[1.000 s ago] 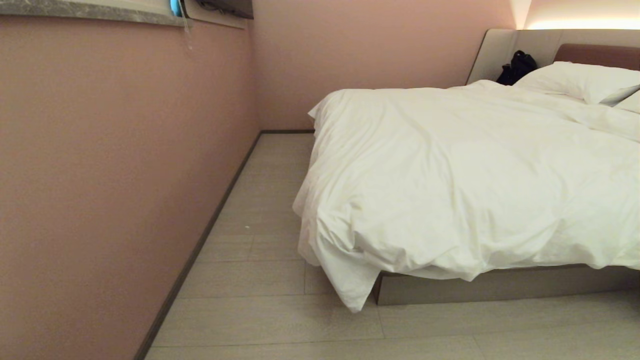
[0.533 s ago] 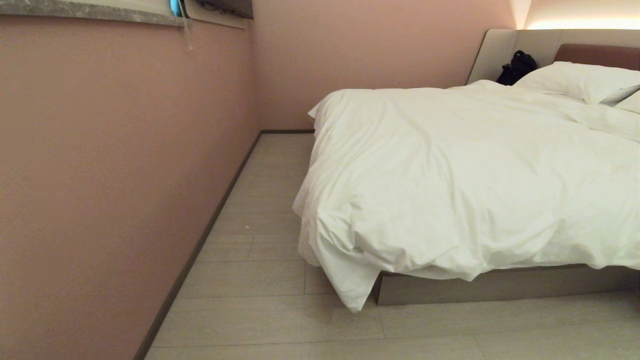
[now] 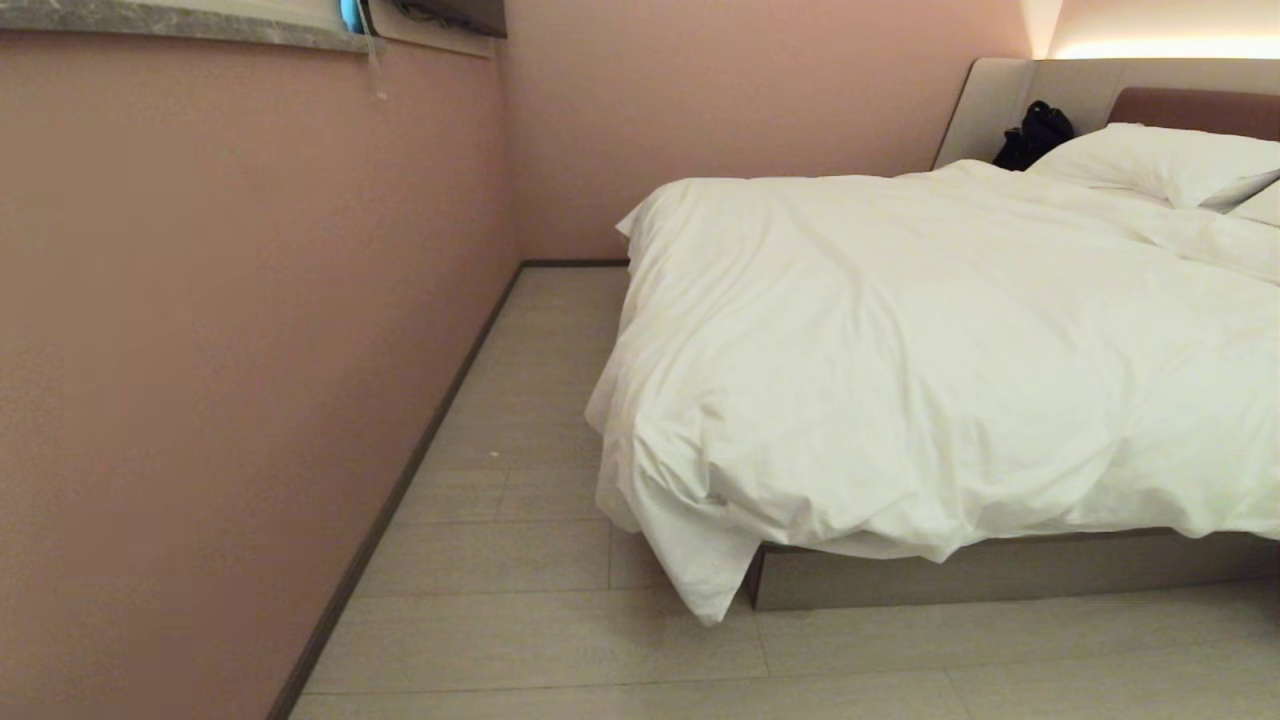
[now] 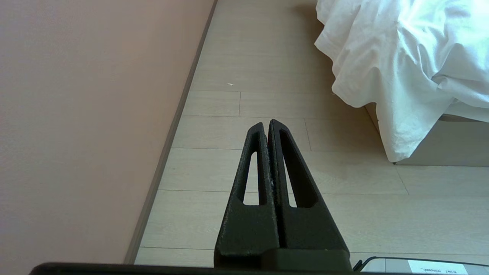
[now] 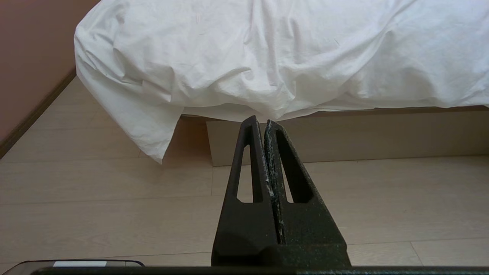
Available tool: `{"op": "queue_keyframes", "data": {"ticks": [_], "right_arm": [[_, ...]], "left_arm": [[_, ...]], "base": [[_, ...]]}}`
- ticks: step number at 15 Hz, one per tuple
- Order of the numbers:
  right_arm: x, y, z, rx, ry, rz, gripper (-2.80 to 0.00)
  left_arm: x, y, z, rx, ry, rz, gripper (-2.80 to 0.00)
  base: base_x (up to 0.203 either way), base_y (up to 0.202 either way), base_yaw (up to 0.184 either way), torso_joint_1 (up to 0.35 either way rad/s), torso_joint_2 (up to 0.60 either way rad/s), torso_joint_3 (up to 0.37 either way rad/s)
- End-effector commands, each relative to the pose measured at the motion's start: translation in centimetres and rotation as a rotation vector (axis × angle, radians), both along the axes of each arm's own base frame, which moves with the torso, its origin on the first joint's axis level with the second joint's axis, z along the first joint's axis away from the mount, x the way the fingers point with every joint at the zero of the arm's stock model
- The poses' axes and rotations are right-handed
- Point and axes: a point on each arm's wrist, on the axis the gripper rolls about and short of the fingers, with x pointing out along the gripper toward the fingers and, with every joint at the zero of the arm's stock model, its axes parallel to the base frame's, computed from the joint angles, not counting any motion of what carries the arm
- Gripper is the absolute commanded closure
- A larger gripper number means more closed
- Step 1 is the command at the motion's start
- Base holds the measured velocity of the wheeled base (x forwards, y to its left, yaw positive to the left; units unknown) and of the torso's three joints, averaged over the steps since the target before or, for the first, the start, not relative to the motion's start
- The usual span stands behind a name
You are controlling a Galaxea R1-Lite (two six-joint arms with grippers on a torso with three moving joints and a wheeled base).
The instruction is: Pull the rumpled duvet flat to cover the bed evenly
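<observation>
The white puffy duvet (image 3: pixel 930 340) lies wrinkled over the bed (image 3: pixel 1000 570), and one corner (image 3: pixel 705 580) hangs over the near left corner of the base almost to the floor. Neither arm appears in the head view. In the left wrist view my left gripper (image 4: pixel 266 124) is shut and empty above the floor, with the duvet (image 4: pixel 401 57) hanging off to one side. My right gripper (image 5: pixel 259 122) is also shut and empty, pointing at the grey-beige base (image 5: pixel 382 133) under the duvet's (image 5: pixel 267 53) edge, well short of it.
A pink wall (image 3: pixel 230 350) with a dark skirting board runs along the left, leaving a strip of pale plank floor (image 3: pixel 520 440) between it and the bed. White pillows (image 3: pixel 1160 160) and a black bag (image 3: pixel 1035 132) sit at the padded headboard (image 3: pixel 1195 105).
</observation>
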Motion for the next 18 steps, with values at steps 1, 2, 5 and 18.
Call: {"op": "queue_keyframes", "data": {"ticks": [1,2,5,18], "right_arm": [[0.00,0.00,0.00,0.001,0.000,0.000,0.00],[0.00,0.00,0.00,0.001,0.000,0.000,0.00],[0.00,0.00,0.00,0.001,0.000,0.001,0.00],[0.00,0.00,0.00,0.001,0.000,0.001,0.00]], "left_arm": [[0.00,0.00,0.00,-0.001,0.000,0.000,0.00],[0.00,0.00,0.00,-0.001,0.000,0.000,0.00],[0.00,0.00,0.00,-0.001,0.000,0.000,0.00],[0.00,0.00,0.00,-0.001,0.000,0.000,0.00]], "base": [[0.000,0.000,0.000,0.000,0.00,0.000],[0.000,0.000,0.000,0.000,0.00,0.000],[0.000,0.000,0.000,0.000,0.00,0.000],[0.000,0.000,0.000,0.000,0.00,0.000]]}}
